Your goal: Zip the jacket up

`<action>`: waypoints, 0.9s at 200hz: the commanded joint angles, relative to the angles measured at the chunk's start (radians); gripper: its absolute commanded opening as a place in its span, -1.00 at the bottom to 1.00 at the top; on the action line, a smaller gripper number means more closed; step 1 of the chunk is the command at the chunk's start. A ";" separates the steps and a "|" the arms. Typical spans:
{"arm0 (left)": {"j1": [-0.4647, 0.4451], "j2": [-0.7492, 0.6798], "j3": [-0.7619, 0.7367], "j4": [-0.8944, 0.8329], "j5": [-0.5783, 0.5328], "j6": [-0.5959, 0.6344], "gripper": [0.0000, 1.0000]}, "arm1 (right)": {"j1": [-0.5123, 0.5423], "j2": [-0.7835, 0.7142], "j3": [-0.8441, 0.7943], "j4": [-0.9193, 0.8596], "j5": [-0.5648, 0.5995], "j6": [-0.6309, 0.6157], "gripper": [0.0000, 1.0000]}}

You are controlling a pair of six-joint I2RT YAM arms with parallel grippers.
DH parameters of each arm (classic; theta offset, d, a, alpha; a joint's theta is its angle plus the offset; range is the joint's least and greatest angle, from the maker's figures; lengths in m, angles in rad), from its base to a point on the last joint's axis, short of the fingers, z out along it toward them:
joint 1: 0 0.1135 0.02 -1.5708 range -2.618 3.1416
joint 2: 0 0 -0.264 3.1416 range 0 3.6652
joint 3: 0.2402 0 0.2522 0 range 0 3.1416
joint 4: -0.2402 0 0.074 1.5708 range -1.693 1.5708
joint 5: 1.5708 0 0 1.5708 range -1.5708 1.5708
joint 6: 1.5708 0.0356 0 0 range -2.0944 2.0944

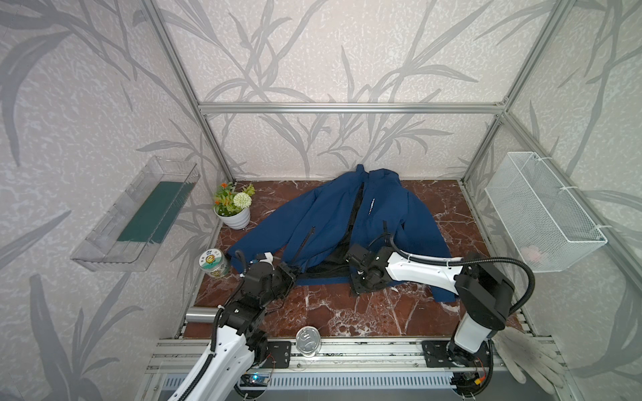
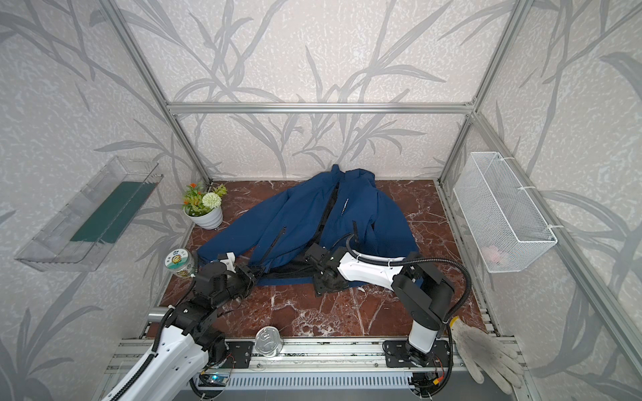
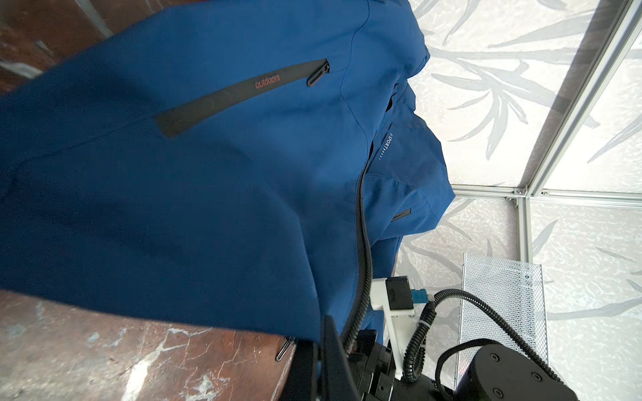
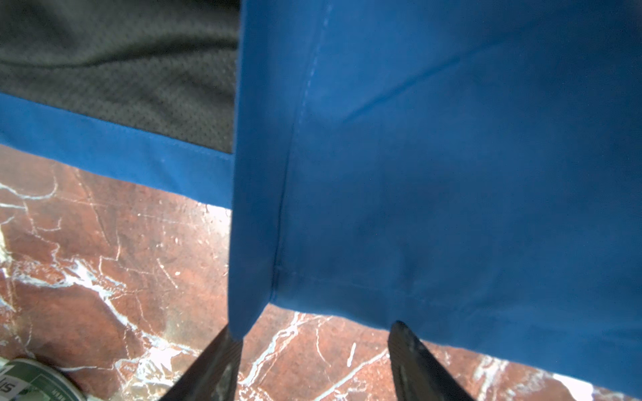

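1. Navy-blue long-sleeved fabric jacket (image 1: 333, 222) lies unzipped on the red marble surface (image 1: 330, 312), collar toward the back wall;
2. left gripper (image 1: 293, 272) pressed together, pinching the jacket's hem;
3. right gripper (image 4: 314, 330) spread, at the other hem corner.

Potted flowers (image 1: 233, 207), green-labelled can (image 1: 214, 264), silver tin (image 1: 308, 342) at front rail, white glove (image 1: 523, 357), wire basket (image 1: 542, 208), clear wall tray (image 1: 104, 243)
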 commanded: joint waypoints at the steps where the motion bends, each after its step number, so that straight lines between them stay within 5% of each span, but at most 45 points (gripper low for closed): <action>1: 0.006 0.000 -0.008 0.007 0.003 -0.001 -1.00 | -0.012 -0.007 -0.009 -0.009 -0.009 -0.012 0.28; 104: 0.007 0.021 0.004 0.008 0.006 0.009 -1.00 | -0.017 0.108 0.028 -0.018 0.006 -0.038 0.18; 180: 0.007 0.009 -0.004 -0.004 -0.005 0.006 -1.00 | -0.016 0.209 0.099 -0.112 0.076 -0.082 -0.25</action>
